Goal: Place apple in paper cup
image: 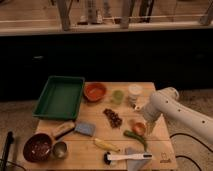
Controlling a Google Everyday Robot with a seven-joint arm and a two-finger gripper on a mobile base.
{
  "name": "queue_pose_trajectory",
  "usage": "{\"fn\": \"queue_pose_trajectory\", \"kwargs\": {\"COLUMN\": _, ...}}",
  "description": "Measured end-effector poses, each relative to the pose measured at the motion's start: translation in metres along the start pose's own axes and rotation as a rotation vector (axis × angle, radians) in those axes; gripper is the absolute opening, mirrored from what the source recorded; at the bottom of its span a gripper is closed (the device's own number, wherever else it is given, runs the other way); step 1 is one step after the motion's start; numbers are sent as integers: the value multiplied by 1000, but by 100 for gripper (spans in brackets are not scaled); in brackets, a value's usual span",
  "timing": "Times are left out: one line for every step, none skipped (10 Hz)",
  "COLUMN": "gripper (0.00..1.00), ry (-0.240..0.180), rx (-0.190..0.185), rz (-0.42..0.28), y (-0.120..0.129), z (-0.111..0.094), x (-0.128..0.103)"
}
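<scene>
The apple, small and orange-red, lies on the wooden table at the right, about midway between front and back. The white paper cup stands upright at the back right of the table, next to a green cup. My white arm comes in from the right and bends down toward the table. My gripper is at the arm's end, just above and to the right of the apple, close to it. The paper cup is well behind the gripper.
A green tray and an orange bowl stand at the back left. Dark grapes, a blue sponge, a banana, a green vegetable, a white-handled brush, a dark bowl and a metal cup lie around.
</scene>
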Motion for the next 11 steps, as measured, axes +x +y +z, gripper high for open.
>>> {"fn": "queue_pose_trajectory", "kwargs": {"gripper": 80, "ry": 0, "rx": -3, "rz": -1, "y": 2, "z": 1, "x": -3}}
{"fn": "queue_pose_trajectory", "kwargs": {"gripper": 80, "ry": -1, "rx": -7, "rz": -7, "y": 3, "z": 2, "x": -6}}
{"fn": "queue_pose_trajectory", "kwargs": {"gripper": 80, "ry": -5, "rx": -10, "rz": -14, "y": 3, "z": 4, "x": -10}}
{"fn": "queue_pose_trajectory", "kwargs": {"gripper": 80, "ry": -10, "rx": -14, "rz": -23, "y": 5, "z": 5, "x": -14}}
{"fn": "queue_pose_trajectory", "kwargs": {"gripper": 80, "ry": -15, "rx": -16, "rz": -32, "y": 5, "z": 8, "x": -17}}
{"fn": "queue_pose_trajectory", "kwargs": {"gripper": 76, "ry": -21, "rx": -15, "rz": -39, "y": 6, "z": 10, "x": -20}}
{"fn": "queue_pose_trajectory", "kwargs": {"gripper": 67, "ry": -24, "rx": -15, "rz": -42, "y": 8, "z": 12, "x": -21}}
{"fn": "queue_pose_trajectory", "kwargs": {"gripper": 55, "ry": -27, "rx": -15, "rz": -45, "y": 9, "z": 14, "x": -23}}
{"fn": "queue_pose_trajectory", "kwargs": {"gripper": 48, "ry": -27, "rx": -15, "rz": -48, "y": 9, "z": 14, "x": -23}}
{"fn": "queue_pose_trajectory", "kwargs": {"gripper": 39, "ry": -27, "rx": -13, "rz": -49, "y": 9, "z": 14, "x": -24}}
{"fn": "queue_pose_trajectory", "kwargs": {"gripper": 27, "ry": -21, "rx": -11, "rz": -45, "y": 11, "z": 11, "x": -23}}
